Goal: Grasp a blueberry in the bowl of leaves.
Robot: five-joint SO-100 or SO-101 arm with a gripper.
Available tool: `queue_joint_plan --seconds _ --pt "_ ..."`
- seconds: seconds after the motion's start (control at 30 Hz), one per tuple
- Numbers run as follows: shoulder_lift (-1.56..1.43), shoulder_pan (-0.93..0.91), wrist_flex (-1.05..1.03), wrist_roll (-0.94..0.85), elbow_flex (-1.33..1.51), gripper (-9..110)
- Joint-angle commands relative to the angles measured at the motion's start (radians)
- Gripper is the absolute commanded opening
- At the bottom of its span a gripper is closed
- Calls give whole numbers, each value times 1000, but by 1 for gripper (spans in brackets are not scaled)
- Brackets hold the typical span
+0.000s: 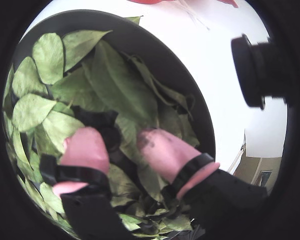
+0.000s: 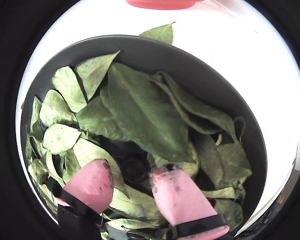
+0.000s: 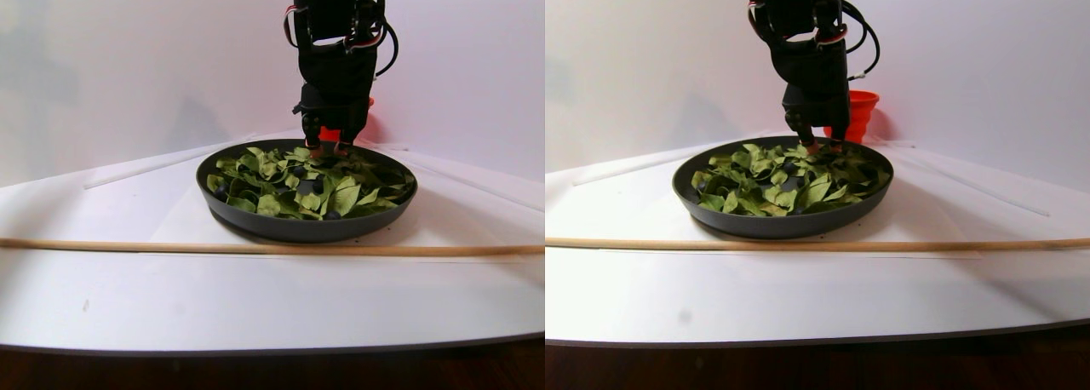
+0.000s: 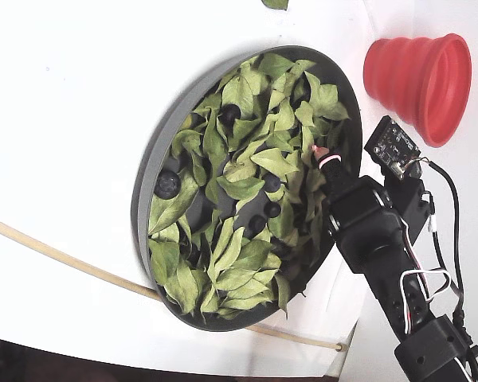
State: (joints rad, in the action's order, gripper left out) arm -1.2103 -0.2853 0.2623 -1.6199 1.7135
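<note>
The dark grey bowl (image 4: 155, 151) is full of green leaves (image 4: 239, 187); it also shows in the stereo pair view (image 3: 255, 224). Several dark blueberries lie among the leaves, such as one blueberry (image 4: 167, 185) near the left rim. My gripper (image 2: 132, 176) is open, low over the leaves at the bowl's right side in the fixed view (image 4: 320, 157). Its pink fingertips (image 2: 92, 182) stand on either side of a dark blueberry (image 2: 135, 167), not closed on it. In a wrist view the same blueberry (image 1: 110, 137) sits between the gripper's (image 1: 121, 143) tips.
A red ribbed cup (image 4: 422, 76) stands beyond the bowl, close to the arm. A thin wooden stick (image 3: 255, 248) lies across the white table in front of the bowl. One loose leaf (image 2: 160, 32) lies outside the rim.
</note>
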Motion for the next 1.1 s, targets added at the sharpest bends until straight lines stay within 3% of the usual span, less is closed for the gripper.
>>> queue_joint_plan --seconds 0.0,1.07 --pt "-117 -28 31 11 -8 15" --pt "31 -28 55 112 -74 16"
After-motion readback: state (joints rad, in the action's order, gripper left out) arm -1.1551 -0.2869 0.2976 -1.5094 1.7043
